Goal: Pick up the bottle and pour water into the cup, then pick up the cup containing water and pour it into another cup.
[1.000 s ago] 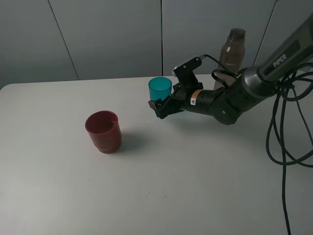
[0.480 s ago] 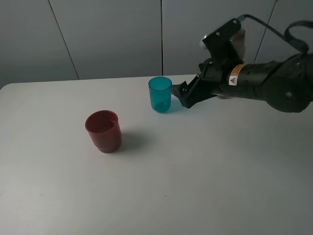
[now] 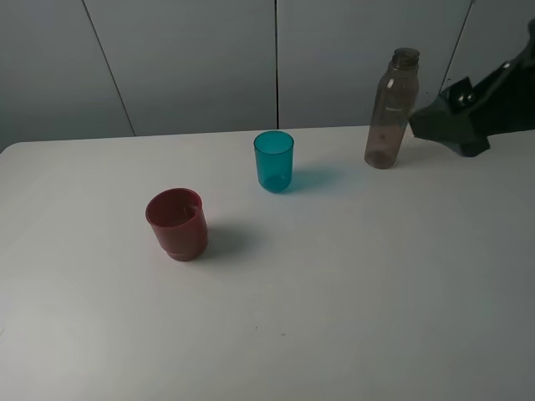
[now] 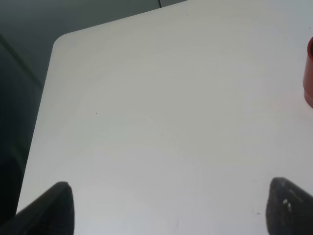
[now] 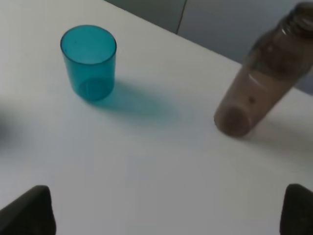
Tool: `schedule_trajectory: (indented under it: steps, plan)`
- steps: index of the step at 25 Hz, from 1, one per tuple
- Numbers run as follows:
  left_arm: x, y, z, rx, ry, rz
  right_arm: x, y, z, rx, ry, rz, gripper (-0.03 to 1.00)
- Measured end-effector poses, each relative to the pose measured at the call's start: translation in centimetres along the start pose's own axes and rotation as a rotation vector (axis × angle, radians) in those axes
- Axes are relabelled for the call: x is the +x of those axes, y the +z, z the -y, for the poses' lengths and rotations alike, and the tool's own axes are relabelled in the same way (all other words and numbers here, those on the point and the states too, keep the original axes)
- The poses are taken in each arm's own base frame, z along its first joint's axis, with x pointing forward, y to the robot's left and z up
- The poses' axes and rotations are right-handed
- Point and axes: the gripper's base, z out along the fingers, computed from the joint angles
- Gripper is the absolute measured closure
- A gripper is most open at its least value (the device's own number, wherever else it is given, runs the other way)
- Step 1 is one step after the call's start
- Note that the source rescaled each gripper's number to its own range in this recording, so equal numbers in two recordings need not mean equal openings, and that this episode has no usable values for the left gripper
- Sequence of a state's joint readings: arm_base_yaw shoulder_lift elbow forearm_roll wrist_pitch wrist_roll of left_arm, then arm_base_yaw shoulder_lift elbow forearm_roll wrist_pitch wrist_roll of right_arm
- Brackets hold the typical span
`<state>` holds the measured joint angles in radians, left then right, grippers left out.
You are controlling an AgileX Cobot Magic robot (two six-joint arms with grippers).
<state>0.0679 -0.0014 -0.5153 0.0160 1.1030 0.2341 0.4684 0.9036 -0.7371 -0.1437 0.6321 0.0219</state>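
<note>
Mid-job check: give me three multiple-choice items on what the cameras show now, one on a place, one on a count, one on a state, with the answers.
1. Where does the tall smoky grey-brown translucent plastic bottle stand?
A. Right of the small teal-blue translucent plastic tumbler
B. Between the two cups
C. Left of the squat dark-red opaque plastic cup

2. How many cups are on the white table?
A. One
B. Two
C. Three

3. What is the right gripper doing?
A. Shut on the bottle
B. Shut on the tumbler
C. Open, holding nothing

Answers: 1 A, the high view shows it furthest right. 2 B, one teal, one red. 3 C, its jaws stand wide apart with bare table between them.
</note>
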Motion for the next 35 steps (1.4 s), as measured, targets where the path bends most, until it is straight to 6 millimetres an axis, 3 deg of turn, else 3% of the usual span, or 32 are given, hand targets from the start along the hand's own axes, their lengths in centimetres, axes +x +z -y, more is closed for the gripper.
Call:
schedule_trajectory:
  steps: [6, 10, 13, 21, 35]
  plan:
    - [0.0, 0.0, 0.0, 0.0, 0.0, 0.0, 4.0, -6.9, -0.1, -0.037, 0.076, -0.084, -0.03]
    - [0.0, 0.0, 0.0, 0.0, 0.0, 0.0, 7.4, -9.3, -0.2, -0.036, 0.084, -0.094, -0.03]
    - [0.0, 0.0, 0.0, 0.0, 0.0, 0.0, 9.8, -10.3, -0.6, -0.056, 0.1, -0.031, -0.03]
    - [0.0, 0.0, 0.0, 0.0, 0.0, 0.0, 14.0, -11.2, -1.3, -0.095, 0.126, 0.143, -0.03]
    - [0.0, 0.0, 0.0, 0.0, 0.0, 0.0, 14.5, -11.9, -1.1, 0.022, 0.215, 0.208, -0.03]
